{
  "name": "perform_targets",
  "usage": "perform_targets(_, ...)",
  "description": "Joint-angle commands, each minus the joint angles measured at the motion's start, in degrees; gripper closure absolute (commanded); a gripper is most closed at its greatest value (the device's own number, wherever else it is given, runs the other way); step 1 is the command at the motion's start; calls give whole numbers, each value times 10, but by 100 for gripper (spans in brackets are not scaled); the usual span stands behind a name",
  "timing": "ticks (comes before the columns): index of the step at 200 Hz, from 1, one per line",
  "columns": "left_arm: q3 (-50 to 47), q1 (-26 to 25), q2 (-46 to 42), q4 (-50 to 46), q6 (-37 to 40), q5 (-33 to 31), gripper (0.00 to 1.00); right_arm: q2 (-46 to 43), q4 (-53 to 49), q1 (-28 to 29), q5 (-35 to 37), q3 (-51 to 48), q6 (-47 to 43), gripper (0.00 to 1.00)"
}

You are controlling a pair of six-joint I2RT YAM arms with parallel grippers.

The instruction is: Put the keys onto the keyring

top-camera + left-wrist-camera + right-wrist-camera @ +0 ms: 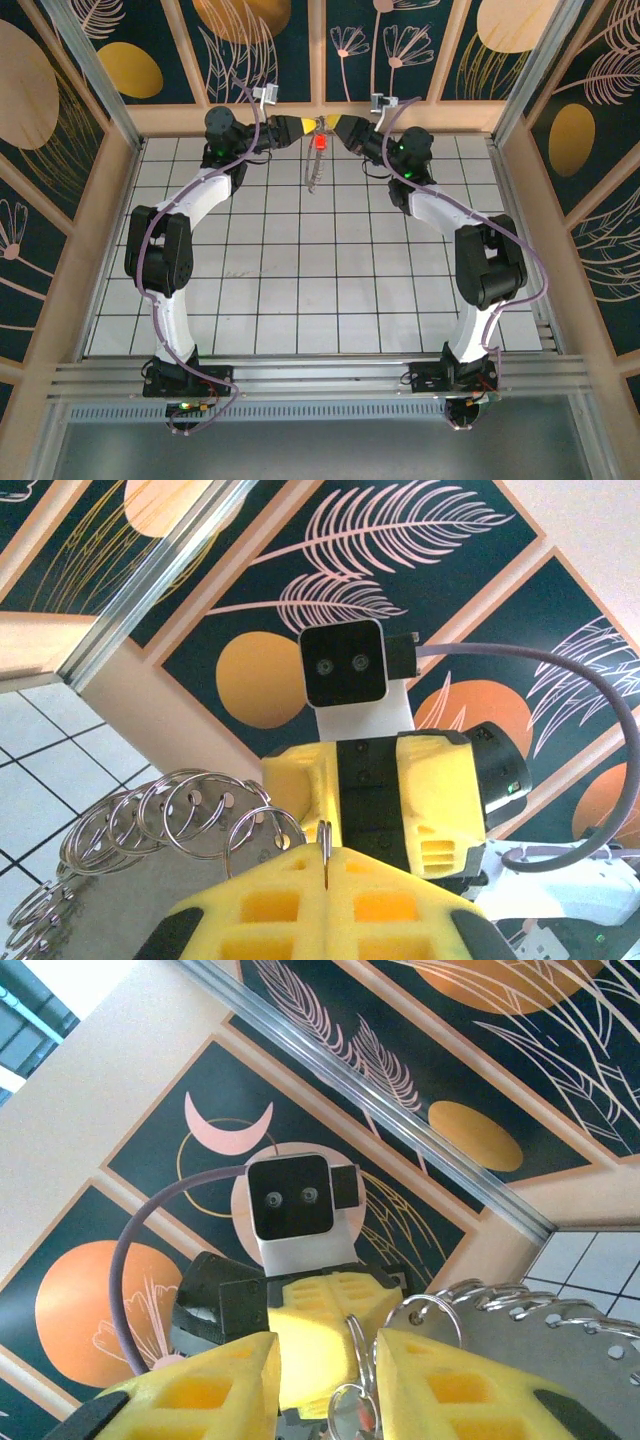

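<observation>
At the back middle of the table my two grippers meet tip to tip in the air. My left gripper point(308, 128) point(326, 865) is shut on the edge of one split ring of the keyring point(313, 176) point(150, 820) point(560, 1335), a grey loop rimmed with several rings that hangs down below it. The red-headed key point(319, 144) point(362, 1419) dangles on a small ring between the yellow fingers of my right gripper point(333, 126) point(328, 1360). Those fingers stand apart, and a thin ring rests against the right-hand one. Most of the key is cut off by the right wrist view's lower edge.
A wooden frame point(320, 117) and patterned wall panels stand right behind the grippers. The white gridded table point(320, 270) stretches toward the arm bases, with wooden side walls point(85, 250) left and right.
</observation>
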Motion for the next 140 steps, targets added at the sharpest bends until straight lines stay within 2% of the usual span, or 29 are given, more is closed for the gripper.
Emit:
perform_targets(1,-3,-1,-25,41,25,16,100,-28,24,-3,2,-6,-16,69)
perform_targets(140,9,-1,-10,62,24,41,100,36,58,15,-26,36,22,72)
